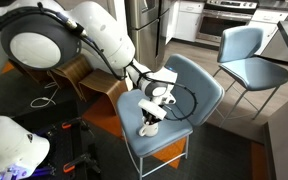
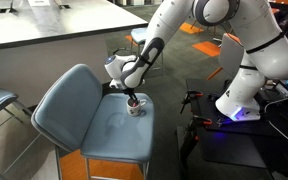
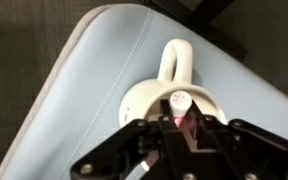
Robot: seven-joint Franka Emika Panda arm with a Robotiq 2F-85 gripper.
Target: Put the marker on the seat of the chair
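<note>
Partly around gripped marker (image 3: 181,106), white mug (image 3: 142,98) on chair (image 3: 89,62)

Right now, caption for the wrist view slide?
End effector, pinkish marker between its fingers, over white mug on blue-grey chair seat.

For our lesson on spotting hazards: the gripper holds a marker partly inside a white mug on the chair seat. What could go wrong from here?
1. The marker in the gripper sits partly inside the mug; released here, it would likely land in the mug, not on the seat.
2. Moving sideways this low, the gripper may knock the mug over.
</note>
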